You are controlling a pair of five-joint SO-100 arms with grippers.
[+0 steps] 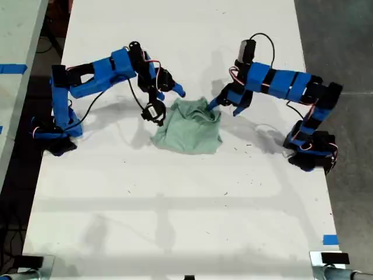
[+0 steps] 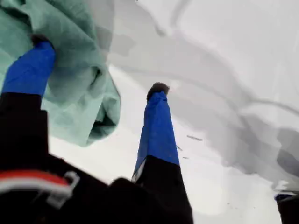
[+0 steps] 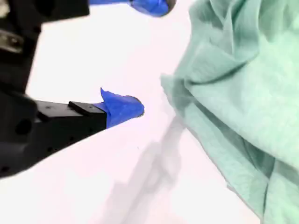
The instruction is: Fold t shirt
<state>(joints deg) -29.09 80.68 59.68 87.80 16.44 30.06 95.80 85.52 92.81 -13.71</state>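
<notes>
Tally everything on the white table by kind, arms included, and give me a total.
T shirt, pale green, bunched: 1
Blue robot arms: 2, one at the exterior view's left, one at its right
Total: 3

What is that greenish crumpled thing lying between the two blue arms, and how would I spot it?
Look at the long white table and find the two blue arms facing each other across its middle. Between their tips lies the t shirt, a small heap of pale mint-green cloth. It is the only soft, wrinkled, green thing there; everything around it is hard blue and black plastic or bare white tabletop.
</notes>
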